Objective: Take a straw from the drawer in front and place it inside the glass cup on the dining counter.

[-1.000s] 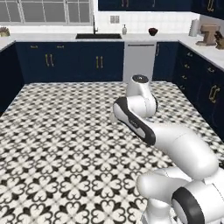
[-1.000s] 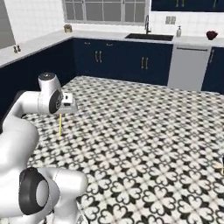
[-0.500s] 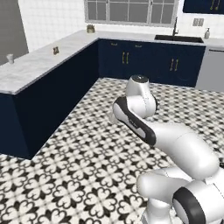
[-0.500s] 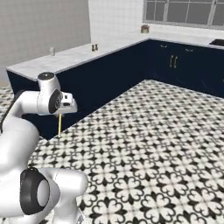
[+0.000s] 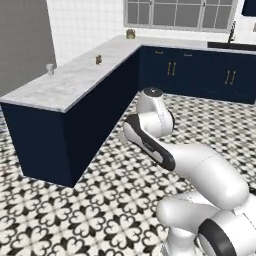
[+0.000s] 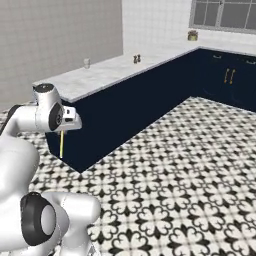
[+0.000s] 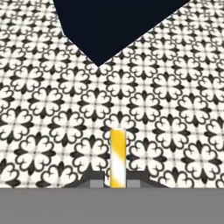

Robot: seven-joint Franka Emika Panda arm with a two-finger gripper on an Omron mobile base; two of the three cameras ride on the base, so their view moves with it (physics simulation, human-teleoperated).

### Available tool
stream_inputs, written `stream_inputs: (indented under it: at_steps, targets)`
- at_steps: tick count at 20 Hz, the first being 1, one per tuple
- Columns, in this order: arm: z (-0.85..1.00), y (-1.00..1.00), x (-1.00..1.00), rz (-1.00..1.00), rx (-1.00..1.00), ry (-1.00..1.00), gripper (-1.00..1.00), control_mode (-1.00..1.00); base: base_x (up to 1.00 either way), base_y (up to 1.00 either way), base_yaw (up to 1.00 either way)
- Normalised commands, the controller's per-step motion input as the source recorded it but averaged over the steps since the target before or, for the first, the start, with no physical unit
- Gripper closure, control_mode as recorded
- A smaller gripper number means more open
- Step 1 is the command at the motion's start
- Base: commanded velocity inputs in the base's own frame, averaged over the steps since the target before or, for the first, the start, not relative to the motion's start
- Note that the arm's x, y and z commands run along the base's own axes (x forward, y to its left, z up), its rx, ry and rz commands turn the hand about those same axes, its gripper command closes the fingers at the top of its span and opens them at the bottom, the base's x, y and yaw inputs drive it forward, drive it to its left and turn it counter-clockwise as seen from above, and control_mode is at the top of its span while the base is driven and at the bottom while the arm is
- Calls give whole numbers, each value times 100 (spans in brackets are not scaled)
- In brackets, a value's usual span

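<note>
Item one, the gripper point(image 7: 117, 183): we record it clamped on the straw point(image 7: 117, 157), a thin yellow stick with paler bands, which stands out from between the two dark finger tips above the black-and-white patterned floor tiles point(image 7: 52, 113). In the right base view the same straw point(image 6: 61, 145) hangs straight down below the hand, in front of the navy base of the dining counter point(image 6: 130, 70). Item two, the dining counter point(image 5: 75, 80): a long pale veined marble slab on a plain navy base. Item three, the glass cup point(image 5: 50, 68): a small whitish tumbler standing upright near the slab's nearer end, well apart from the arm; we see it again in the right base view point(image 6: 86, 63). Item four: a small dark object point(image 5: 98, 60) farther along the slab, possibly a shaker, too small to identify.
</note>
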Motion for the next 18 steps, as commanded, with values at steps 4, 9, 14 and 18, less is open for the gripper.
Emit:
stream_inputs:
  at_steps: [4, 9, 14, 18]
  targets:
    - [0, 0, 0, 0, 0, 0, 100, 100, 63, 100, -6]
    - [0, 0, 0, 0, 0, 0, 100, 100, 67, 100, -21]
    - [0, 0, 0, 0, 0, 0, 100, 100, 58, 100, -38]
    - [0, 0, 0, 0, 0, 0, 100, 100, 56, 100, -40]
